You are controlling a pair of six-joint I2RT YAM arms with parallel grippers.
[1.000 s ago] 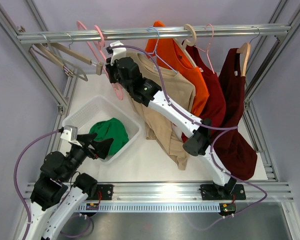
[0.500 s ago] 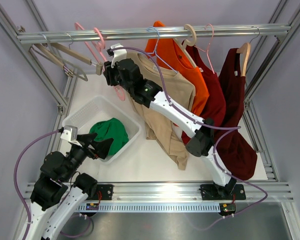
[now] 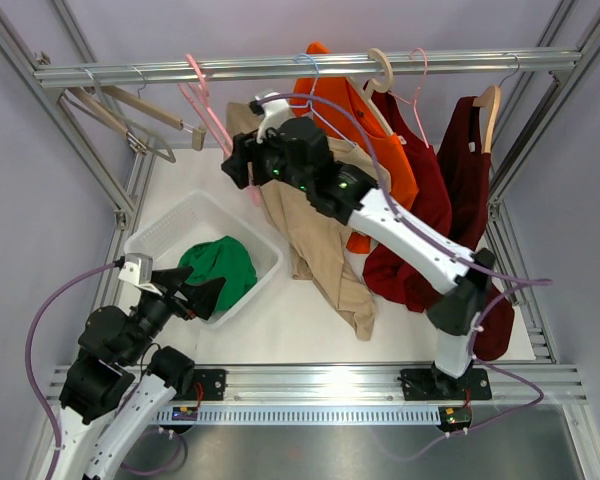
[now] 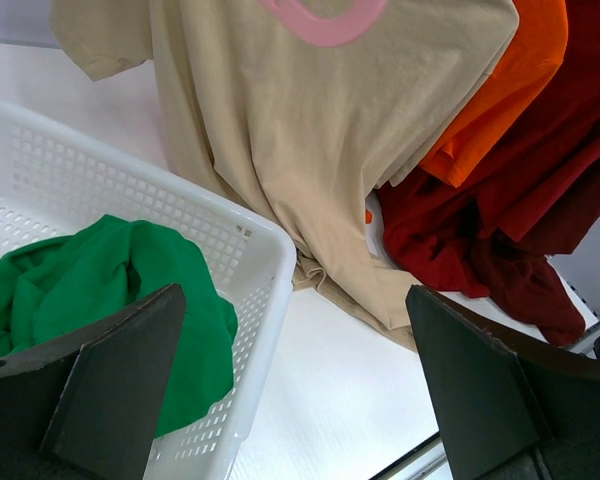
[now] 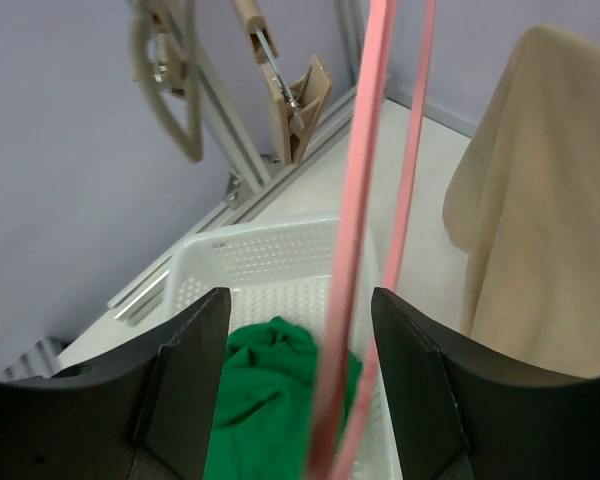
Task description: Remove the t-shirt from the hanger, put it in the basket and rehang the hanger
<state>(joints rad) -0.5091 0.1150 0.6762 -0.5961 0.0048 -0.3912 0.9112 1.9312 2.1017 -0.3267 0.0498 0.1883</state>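
- The right gripper (image 3: 240, 166) is up by the left half of the rail (image 3: 430, 62). Its fingers (image 5: 185, 385) stand apart, one on each side of the pink hanger (image 3: 208, 105), without pinching it.
- From the right wrist view the pink hanger (image 5: 355, 230) runs down through the gap between the two fingers. It looks bare, with no cloth on the part I can see.
- The beige t-shirt (image 3: 315, 235) hangs from the rail just to the right of that gripper. Its hem trails down onto the white desk (image 3: 300, 320) beside the basket.
- In the left wrist view the beige t-shirt (image 4: 310, 130) fills the top of the picture, with the pink hanger's lower curve in front of it.
- The left gripper (image 3: 195, 295) is held low at the near left, over the near edge of the white basket (image 3: 160, 235). Its fingers (image 4: 110, 390) are spread wide and hold nothing.
- A green garment (image 3: 220, 270) lies bunched inside the basket, on no hanger. From the left wrist it sits against the basket's mesh wall (image 4: 270, 240).
- Further right on the rail hang an orange shirt (image 3: 375, 140) and two dark red garments (image 3: 430, 190). The right arm reaches across in front of them.
- Bare wooden hangers (image 3: 130, 110) hang at the far left end of the rail.
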